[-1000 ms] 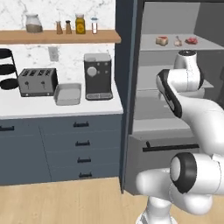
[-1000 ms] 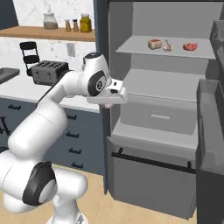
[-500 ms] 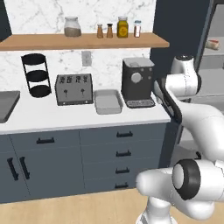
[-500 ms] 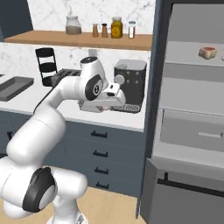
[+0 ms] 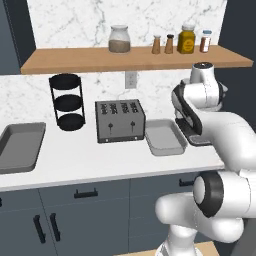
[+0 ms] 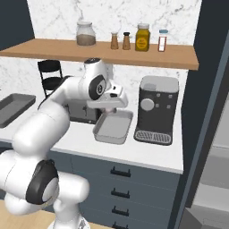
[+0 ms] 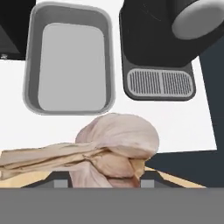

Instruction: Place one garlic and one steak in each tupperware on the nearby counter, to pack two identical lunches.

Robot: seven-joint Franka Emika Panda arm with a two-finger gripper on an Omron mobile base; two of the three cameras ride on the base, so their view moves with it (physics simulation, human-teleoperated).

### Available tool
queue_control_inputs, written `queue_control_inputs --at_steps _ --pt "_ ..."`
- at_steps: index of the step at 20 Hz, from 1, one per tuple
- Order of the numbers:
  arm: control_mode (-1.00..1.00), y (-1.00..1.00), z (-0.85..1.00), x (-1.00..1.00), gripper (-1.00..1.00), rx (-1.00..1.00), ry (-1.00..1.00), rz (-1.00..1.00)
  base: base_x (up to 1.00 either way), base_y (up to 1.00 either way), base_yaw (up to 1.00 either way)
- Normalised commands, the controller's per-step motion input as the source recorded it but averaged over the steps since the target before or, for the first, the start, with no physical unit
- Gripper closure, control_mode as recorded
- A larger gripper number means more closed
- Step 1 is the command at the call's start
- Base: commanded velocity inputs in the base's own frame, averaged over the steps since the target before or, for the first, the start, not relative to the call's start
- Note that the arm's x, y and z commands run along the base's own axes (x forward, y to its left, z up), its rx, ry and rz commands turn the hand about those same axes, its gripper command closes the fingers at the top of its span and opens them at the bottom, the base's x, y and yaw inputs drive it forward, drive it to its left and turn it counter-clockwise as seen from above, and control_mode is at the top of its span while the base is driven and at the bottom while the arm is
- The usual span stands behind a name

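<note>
Hand view looks down on a garlic held in the claw. The claw is clenched on the garlic, and the two finger tips show on either side of it. The garlic is pale pink and beige, with a long papery tip that points to the left side of that picture. It hangs in the air above the white counter, not touching it.

Past the garlic, a grey tray sits on the counter. Only its bare grey floor shows inside. Just beside the tray stands a black coffee machine with a ribbed drip plate at its foot.

Left base view shows the same tray between a dark toaster and the white arm. A second grey tray lies well apart at the far left of the counter. A black round rack stands between that tray and the toaster. A wooden shelf above holds jars and shakers.

Right base view shows the claw held above the near tray, with a bit of the pink garlic under the hand. The coffee machine stands just to the right of that tray. Dark drawers with black handles run under the counter.
</note>
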Motion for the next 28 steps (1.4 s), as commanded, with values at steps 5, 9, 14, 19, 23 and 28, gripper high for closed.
queue_control_inputs --at_steps 5,9,14,19,23,28 --pt "-1.00 0.00 -0.93 0.81 1.00 0.18 0.20 0.00 0.00 0.00 0.00" --pt "-1.00 0.07 -0.96 0.73 1.00 0.28 0.05 0.00 0.00 0.00 0.00" --pt "-1.00 0.40 -0.74 0.66 1.00 0.09 -0.04 0.00 0.00 0.00 0.00" --pt "-1.00 0.47 -0.82 0.71 1.00 0.00 -0.02 0.00 0.00 0.00 0.00" --pt "-1.00 0.00 -0.50 0.49 -1.00 0.00 -0.04 0.00 0.00 0.00 0.00" --pt "-1.00 0.00 0.30 0.01 -1.00 0.02 0.00 -0.05 0.00 0.00 0.00"
